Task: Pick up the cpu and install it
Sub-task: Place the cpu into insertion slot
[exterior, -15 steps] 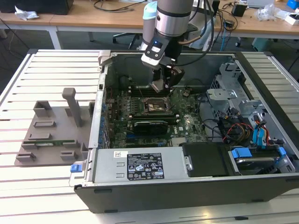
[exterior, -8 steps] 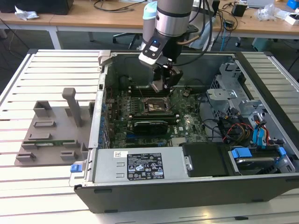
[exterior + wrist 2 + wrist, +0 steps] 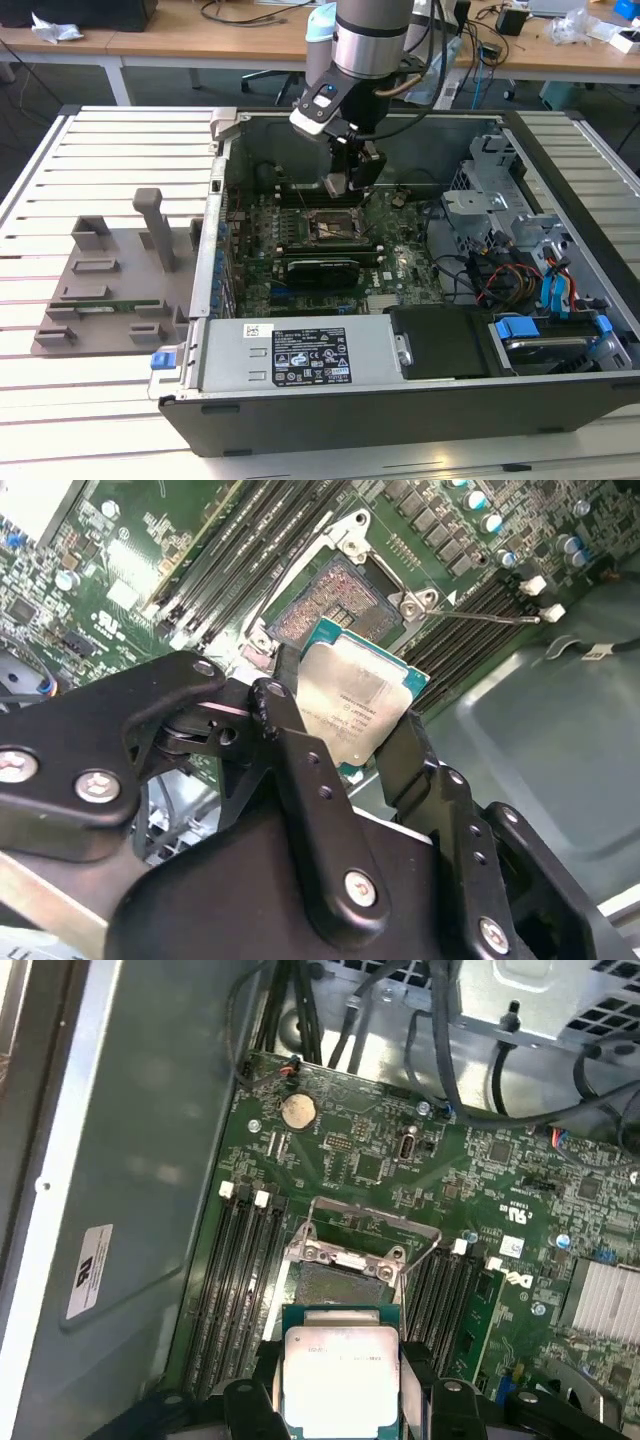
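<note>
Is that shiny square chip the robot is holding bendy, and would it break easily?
Probably stiff: the cpu looks flat though the gripper pinches only its edges. Its smooth metal top looks slippery, so it might slide out. Likely fragile, being so thin.

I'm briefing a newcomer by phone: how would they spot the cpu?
Start at the open computer case. Over its green motherboard, the gripper holds the cpu near the empty socket. It is a silvery square chip; the socket is a metal frame.
</note>
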